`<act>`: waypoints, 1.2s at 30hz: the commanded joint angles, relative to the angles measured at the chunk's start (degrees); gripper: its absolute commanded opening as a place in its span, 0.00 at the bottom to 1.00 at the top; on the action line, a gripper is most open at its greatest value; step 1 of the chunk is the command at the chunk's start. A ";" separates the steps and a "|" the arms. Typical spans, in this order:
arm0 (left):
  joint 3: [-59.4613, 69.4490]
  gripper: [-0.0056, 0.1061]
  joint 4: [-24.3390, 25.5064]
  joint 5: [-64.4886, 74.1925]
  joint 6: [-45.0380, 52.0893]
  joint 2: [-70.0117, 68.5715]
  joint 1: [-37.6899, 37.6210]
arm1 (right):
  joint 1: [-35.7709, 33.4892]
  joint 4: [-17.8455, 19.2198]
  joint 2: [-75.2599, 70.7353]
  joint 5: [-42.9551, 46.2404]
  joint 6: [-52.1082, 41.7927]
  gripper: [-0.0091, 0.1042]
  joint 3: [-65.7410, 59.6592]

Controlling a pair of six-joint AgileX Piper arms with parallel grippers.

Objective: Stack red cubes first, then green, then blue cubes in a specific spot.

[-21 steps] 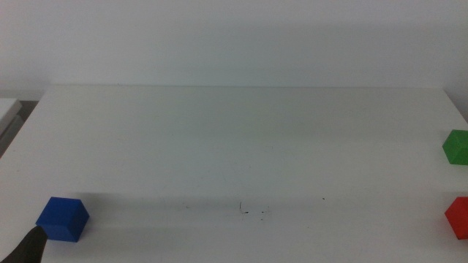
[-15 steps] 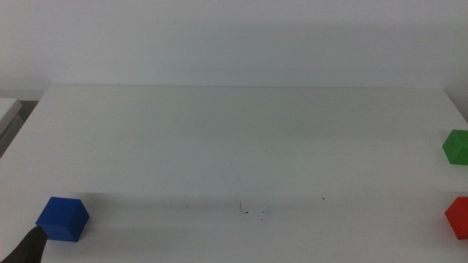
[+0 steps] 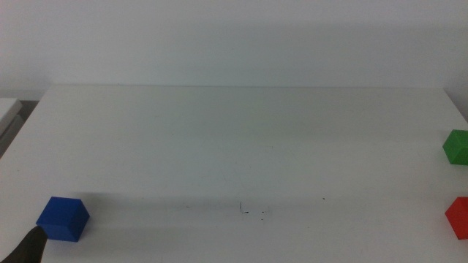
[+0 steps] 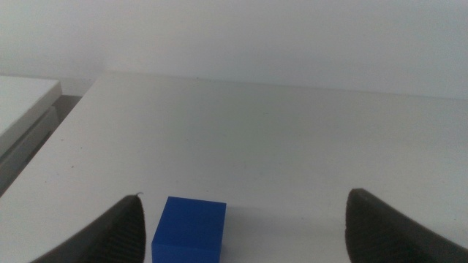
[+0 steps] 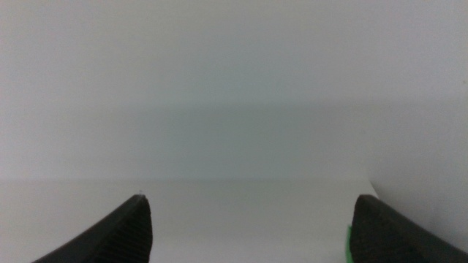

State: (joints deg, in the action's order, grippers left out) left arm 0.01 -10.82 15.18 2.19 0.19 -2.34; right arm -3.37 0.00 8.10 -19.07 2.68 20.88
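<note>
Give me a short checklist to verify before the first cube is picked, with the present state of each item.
1. Red cube free, nothing on it: ok.
2. Marked spot bare: ok.
3. Right gripper open: ok.
4. Right gripper lined up on red cube: not ok; its wrist view shows only a sliver of green cube.
5. Left gripper open, beside blue cube, not gripping: ok.
6. Whole red cube in view: not ok, cut by the frame edge.
</note>
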 commanded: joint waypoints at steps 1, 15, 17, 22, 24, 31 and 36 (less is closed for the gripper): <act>-0.01 0.89 -0.12 -0.71 -0.13 -0.19 0.05 | 0.42 1.38 5.03 -8.87 0.07 0.90 7.92; -0.01 0.89 -0.12 -0.71 -0.13 -0.19 0.05 | 0.42 2.75 25.36 -50.89 -4.88 0.90 39.64; -0.01 0.89 -0.12 -0.71 -0.13 -0.19 0.05 | 0.42 2.75 25.36 -50.89 -4.88 0.90 39.64; -0.01 0.89 -0.12 -0.71 -0.13 -0.19 0.05 | 0.42 2.75 25.36 -50.89 -4.56 0.90 39.64; -0.01 0.89 -0.12 -0.71 -0.13 -0.19 0.05 | 0.42 2.75 25.36 -50.89 -4.54 0.90 39.64; -0.01 0.89 0.43 -0.71 -0.13 -0.19 0.05 | 0.42 1.88 25.58 -50.89 0.54 0.90 39.64; -0.01 0.89 0.43 -0.71 -0.13 -0.19 0.05 | 0.42 2.87 29.57 -50.89 0.55 0.90 39.64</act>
State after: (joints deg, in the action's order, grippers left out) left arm 0.01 -10.69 15.18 2.19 0.19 -2.34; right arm -3.37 1.84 35.80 -70.21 2.94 60.20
